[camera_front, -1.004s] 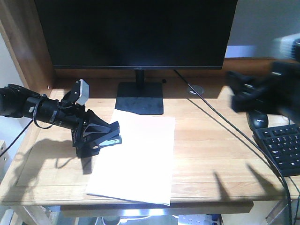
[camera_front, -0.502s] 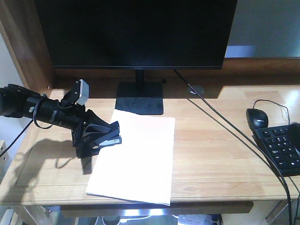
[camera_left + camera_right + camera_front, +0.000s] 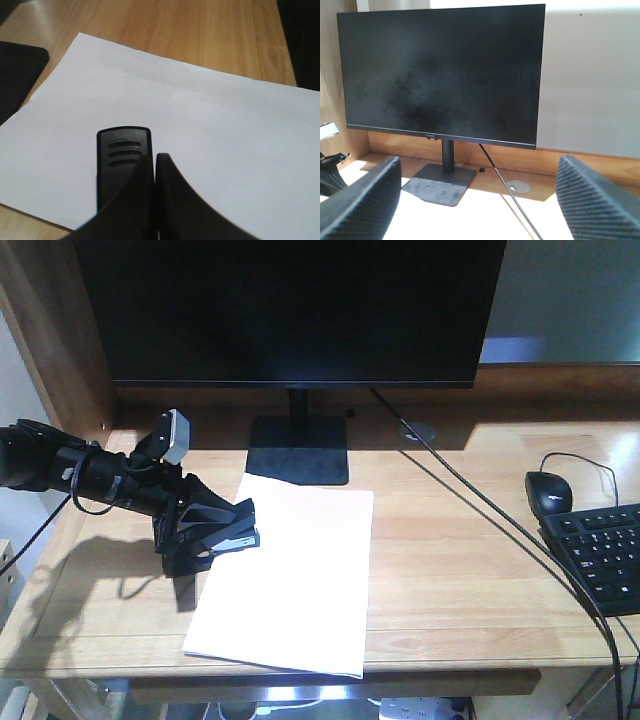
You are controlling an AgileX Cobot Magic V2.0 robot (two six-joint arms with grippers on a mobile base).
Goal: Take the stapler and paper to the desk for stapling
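Small black desktop stapler: rigid, light, probably slick; pinched across its body by the closed left claw; right claw spread wide, empty.

An office workstation: monitor, keyboard and mouse on a wooden desk.

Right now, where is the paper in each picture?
Front view: the paper sits low in the middle, before the monitor stand.
Left wrist view: it fills most of the picture.
Right wrist view: not visible; bottom washed out.
Shared landmark: the monitor stand, in front and right wrist views.
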